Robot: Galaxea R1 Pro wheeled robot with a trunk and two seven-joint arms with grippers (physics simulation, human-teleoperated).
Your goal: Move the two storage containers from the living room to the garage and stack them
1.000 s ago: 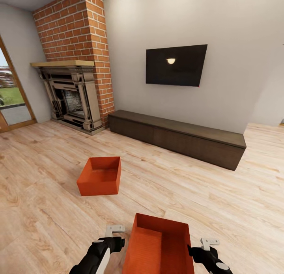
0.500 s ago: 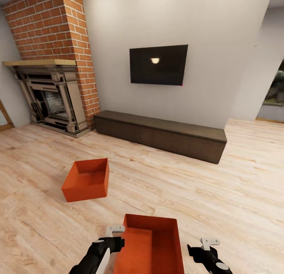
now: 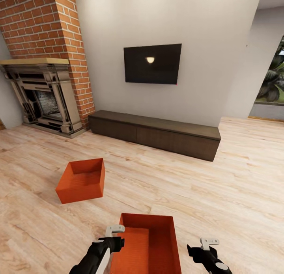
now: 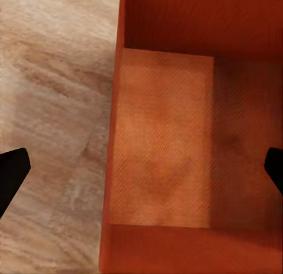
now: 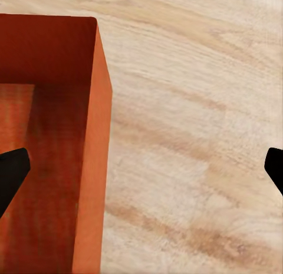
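Two orange-red storage containers stand on the light wood floor of the living room. The far container [image 3: 81,181] sits alone at mid-left. The near container [image 3: 148,242] lies just ahead of me, between my arms. My left gripper [image 3: 114,235] hangs open over its left wall; in the left wrist view the container [image 4: 171,138] and its wall lie between the spread fingertips [image 4: 12,173]. My right gripper [image 3: 207,246] is open over bare floor, a little right of the container's right wall [image 5: 97,138]. Neither gripper holds anything.
A long dark low cabinet [image 3: 157,134] runs along the back wall under a black TV [image 3: 152,64]. A brick chimney with a grey fireplace [image 3: 43,104] stands at the left. A window with plants [image 3: 272,84] shows at the far right. Wood floor stretches wide to the right.
The whole view has swung to the right, so fireplace, cabinet and both containers sit further left in the picture. The near container now lies closer under my left gripper. Both grippers stay open.
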